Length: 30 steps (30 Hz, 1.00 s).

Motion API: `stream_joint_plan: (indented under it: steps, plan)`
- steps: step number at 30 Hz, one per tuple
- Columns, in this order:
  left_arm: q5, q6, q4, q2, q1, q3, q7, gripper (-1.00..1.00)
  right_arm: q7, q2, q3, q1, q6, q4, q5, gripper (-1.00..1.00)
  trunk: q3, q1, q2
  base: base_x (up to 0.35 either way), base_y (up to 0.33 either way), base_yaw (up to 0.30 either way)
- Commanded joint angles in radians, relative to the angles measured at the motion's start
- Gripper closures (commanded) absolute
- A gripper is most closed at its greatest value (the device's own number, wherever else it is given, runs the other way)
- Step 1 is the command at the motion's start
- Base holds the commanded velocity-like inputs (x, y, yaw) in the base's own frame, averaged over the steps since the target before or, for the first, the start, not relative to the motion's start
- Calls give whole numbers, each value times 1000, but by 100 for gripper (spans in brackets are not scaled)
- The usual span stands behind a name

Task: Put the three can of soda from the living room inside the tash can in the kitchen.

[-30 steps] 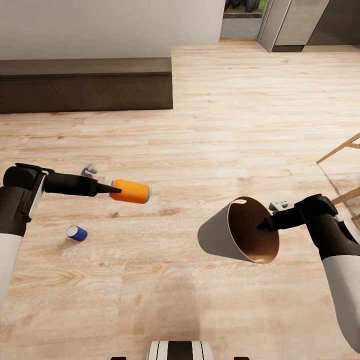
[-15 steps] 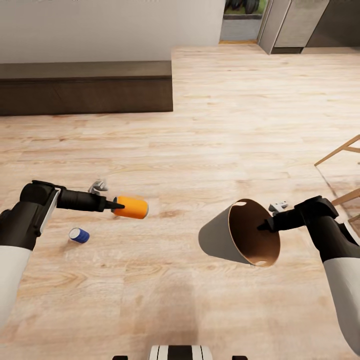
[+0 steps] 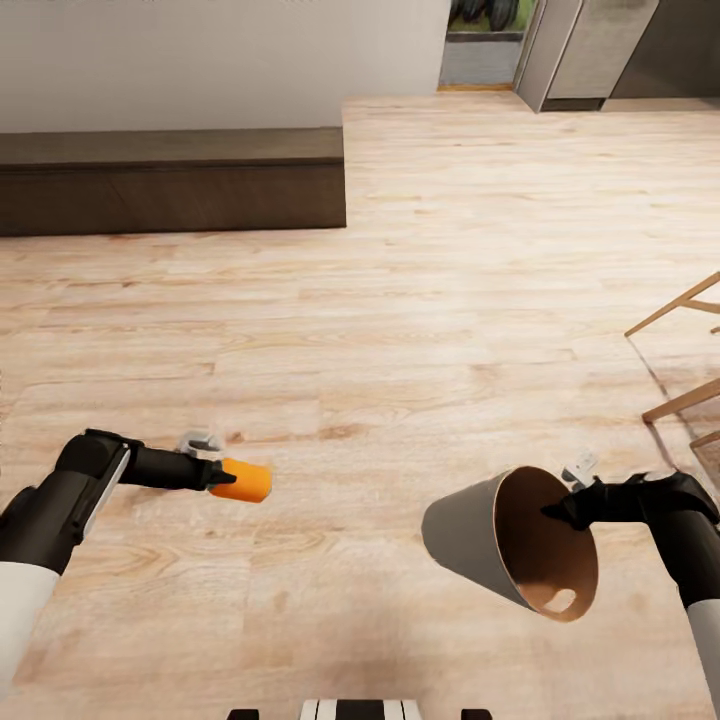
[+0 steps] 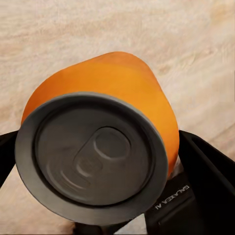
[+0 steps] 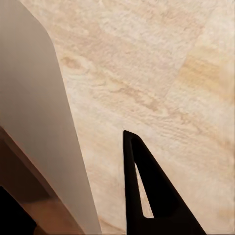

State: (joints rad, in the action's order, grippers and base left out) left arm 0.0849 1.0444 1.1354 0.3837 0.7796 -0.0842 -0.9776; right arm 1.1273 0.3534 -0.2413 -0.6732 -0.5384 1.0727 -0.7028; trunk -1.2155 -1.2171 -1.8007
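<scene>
My left gripper [image 3: 225,478] is shut on the orange can of soda [image 3: 247,481], held sideways low over the wooden floor at the left. In the left wrist view the can's grey top [image 4: 93,156] faces the camera, with a black finger [image 4: 208,178] on each side. At the lower right, my right gripper [image 3: 560,512] is shut on the rim of the trash can [image 3: 480,535], which hangs tilted with its brown inside turned to the right. One right finger [image 5: 147,196] lies outside the bin's pale wall [image 5: 34,112]. The dark blue can is hidden.
A long low dark-brown bench [image 3: 170,185] runs along the white wall at the back left. Wooden chair legs [image 3: 675,310] stand at the right edge. Grey steel fronts [image 3: 590,40] and a doorway show at the far top right, across open plank floor.
Both arms have come down and nearer to me. The orange can went with the left gripper, and the bin shifted right and lower. The blue can on the floor has gone from sight.
</scene>
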Motion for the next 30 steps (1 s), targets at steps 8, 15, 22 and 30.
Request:
stream_joint_plan:
  steps: [8, 15, 22, 30]
  plan:
    - [-15, -16, -6, -30, -135, 5, 222, 100, -155, -2, -132, 74, 98, 0, 16, 100, 25, 31, 56, 0, 0, 0]
    - [-18, -236, -2, -61, -284, 7, 262, 100, -170, -9, -280, 83, 137, 1, 24, 100, 47, 58, 105, 0, 0, 0]
    - [-13, -397, -23, -141, -296, 9, 270, 100, -179, -25, -350, 83, 136, 2, 76, 100, 69, 84, 154, 0, 0, 0]
    - [-23, -592, -168, -173, -299, 17, 263, 100, -316, -158, -236, 83, 140, 2, 74, 100, 94, 115, 210, 0, 0, 0]
